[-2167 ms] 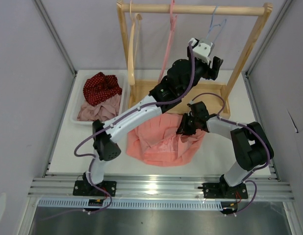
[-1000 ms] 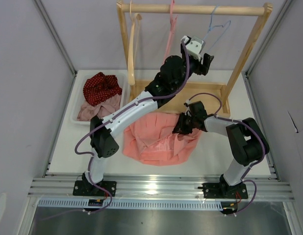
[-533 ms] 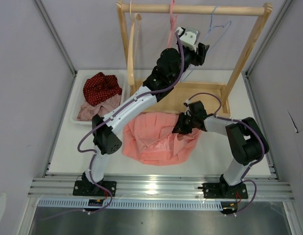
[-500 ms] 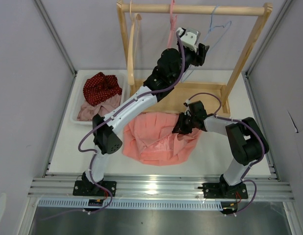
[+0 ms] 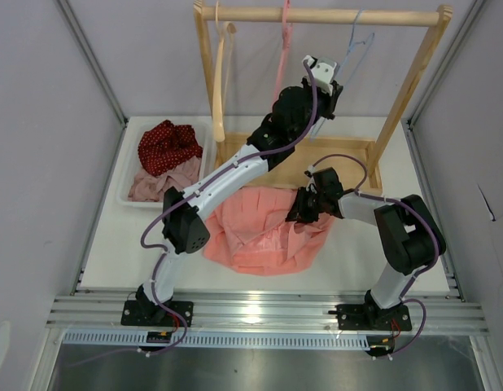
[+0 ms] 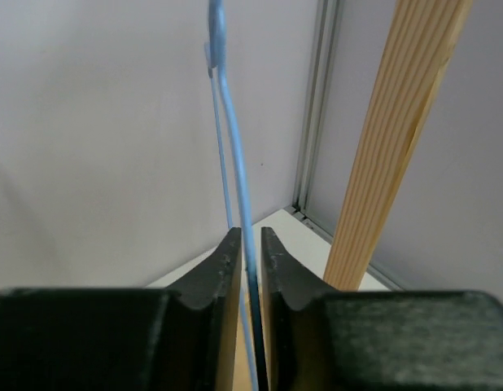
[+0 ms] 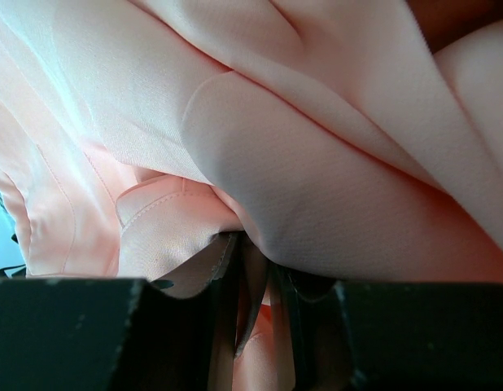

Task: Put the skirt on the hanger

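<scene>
The pale blue hanger (image 5: pixel 355 42) hangs by its hook from the right part of the wooden rail. My left gripper (image 5: pixel 334 84) is raised to it and is shut on the hanger's thin wire (image 6: pixel 235 155), which runs upright between the two black fingers (image 6: pixel 221 269). The salmon-pink skirt (image 5: pixel 260 232) lies spread on the table in front of the rack. My right gripper (image 5: pixel 303 208) rests low at the skirt's right side, shut on a fold of the fabric (image 7: pixel 317 163), which fills the right wrist view.
A wooden rack (image 5: pixel 317 15) with a tray-like base (image 5: pixel 353 155) stands at the back; its right post (image 6: pixel 398 138) is close beside the left gripper. A pink hanger (image 5: pixel 282 49) and a wooden hanger (image 5: pixel 219 81) hang further left. A white tray (image 5: pixel 125 198) holds red dotted cloth (image 5: pixel 166 145) and mauve cloth (image 5: pixel 166 181).
The left gripper's jaws have closed from wide open onto the hanger's wire, and the wrist shifted slightly at the rail. The right gripper has drawn the skirt slightly to the left.
</scene>
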Controlling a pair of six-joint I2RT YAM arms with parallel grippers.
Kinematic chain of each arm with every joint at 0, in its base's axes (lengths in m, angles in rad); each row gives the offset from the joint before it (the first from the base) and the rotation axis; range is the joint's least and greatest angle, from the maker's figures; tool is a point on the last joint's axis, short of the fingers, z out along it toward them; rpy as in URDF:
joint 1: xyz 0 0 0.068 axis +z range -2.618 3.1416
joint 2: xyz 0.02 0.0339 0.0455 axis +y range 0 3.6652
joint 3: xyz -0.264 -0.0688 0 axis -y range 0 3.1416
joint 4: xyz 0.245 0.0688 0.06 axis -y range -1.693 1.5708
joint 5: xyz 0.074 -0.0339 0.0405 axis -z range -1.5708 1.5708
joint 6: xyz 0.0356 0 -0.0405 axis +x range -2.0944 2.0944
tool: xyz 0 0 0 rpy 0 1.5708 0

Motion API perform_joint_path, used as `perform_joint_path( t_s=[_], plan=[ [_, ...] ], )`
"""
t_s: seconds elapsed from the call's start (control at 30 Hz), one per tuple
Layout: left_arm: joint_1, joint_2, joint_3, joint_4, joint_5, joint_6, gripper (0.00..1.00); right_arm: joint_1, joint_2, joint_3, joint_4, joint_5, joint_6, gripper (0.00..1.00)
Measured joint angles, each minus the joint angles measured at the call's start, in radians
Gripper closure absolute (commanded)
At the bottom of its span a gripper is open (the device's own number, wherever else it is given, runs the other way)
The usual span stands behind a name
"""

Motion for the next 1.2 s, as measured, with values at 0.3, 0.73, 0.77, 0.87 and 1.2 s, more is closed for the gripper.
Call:
perform_joint_path(
  t_s=[0.3, 0.73, 0.77, 0.87, 1.2],
  plan=[
    [0.001, 0.000, 0.006, 0.024, 0.018, -0.005, 1.00, 0.000, 0.002, 0.002, -0.001, -0.001, 0.000, 0.76],
    [0.002, -0.021, 0.022, 0.078, 0.026, 0.013, 1.00, 0.007, 0.008, 0.009, 0.002, 0.000, 0.000, 0.77],
    [0.003, -0.022, 0.027, 0.080, 0.026, 0.013, 1.00, 0.007, 0.008, 0.009, 0.002, 0.000, 0.000, 0.77],
    [0.003, -0.025, 0.033, 0.085, 0.027, 0.013, 1.00, 0.008, 0.010, 0.010, 0.003, -0.001, -0.001, 0.76],
    [0.006, -0.222, -0.245, 0.116, 0.075, 0.013, 1.00, 0.008, 0.010, 0.010, 0.002, 0.000, -0.002, 0.76]
  ],
)
